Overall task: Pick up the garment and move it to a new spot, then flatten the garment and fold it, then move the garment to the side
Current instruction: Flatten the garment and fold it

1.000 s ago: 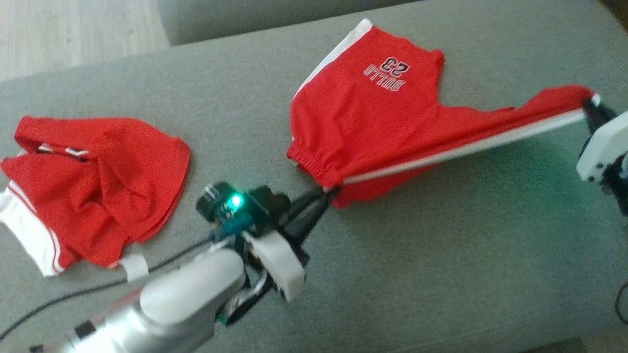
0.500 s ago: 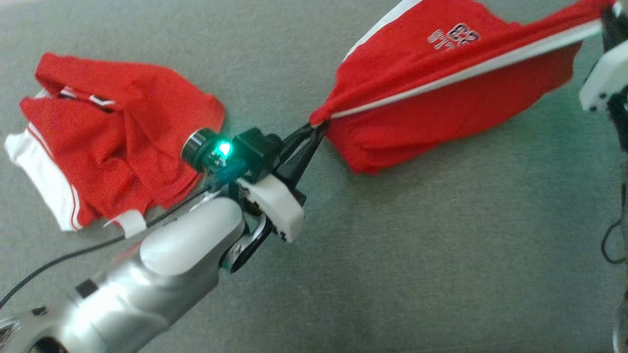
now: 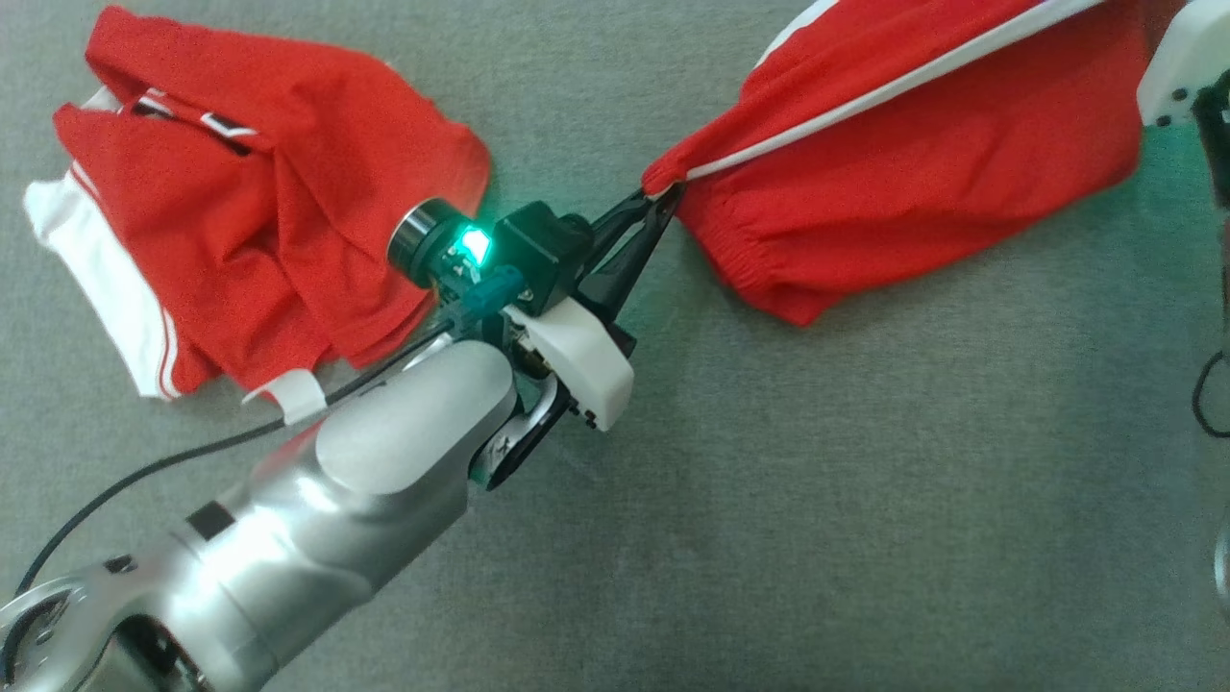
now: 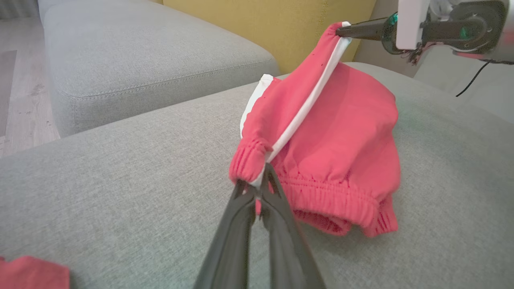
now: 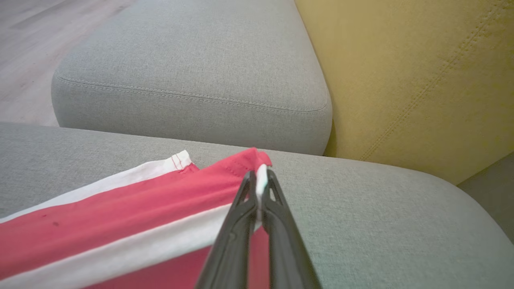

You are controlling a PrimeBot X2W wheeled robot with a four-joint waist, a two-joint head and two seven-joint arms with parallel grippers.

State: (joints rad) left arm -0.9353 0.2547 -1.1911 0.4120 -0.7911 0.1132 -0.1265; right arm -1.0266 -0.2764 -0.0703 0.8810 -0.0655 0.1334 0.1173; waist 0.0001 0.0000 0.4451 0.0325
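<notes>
The garment (image 3: 913, 173) is a pair of red shorts with a white side stripe. It hangs stretched between both grippers above the grey cushion (image 3: 865, 481). My left gripper (image 3: 661, 192) is shut on the elastic waistband corner; in its wrist view the left gripper (image 4: 259, 180) pinches the garment (image 4: 341, 132) at the stripe's end. My right gripper (image 5: 259, 178) is shut on the hem corner of the garment (image 5: 120, 224). The right gripper (image 4: 343, 30) holds that corner higher than the left. The lower half of the shorts droops onto the cushion.
A second red garment (image 3: 259, 192) with white trim lies crumpled on the cushion at the left, beside my left forearm. A black cable (image 3: 144, 471) trails from that arm. Beyond lie another grey cushion (image 5: 192, 60), a yellow backrest (image 5: 421, 80) and wooden floor (image 4: 16, 100).
The head camera has tilted, so the whole picture shifted. Both grippers have lowered the striped edge, the shorts now hang folded along it, and the printed number has gone from sight.
</notes>
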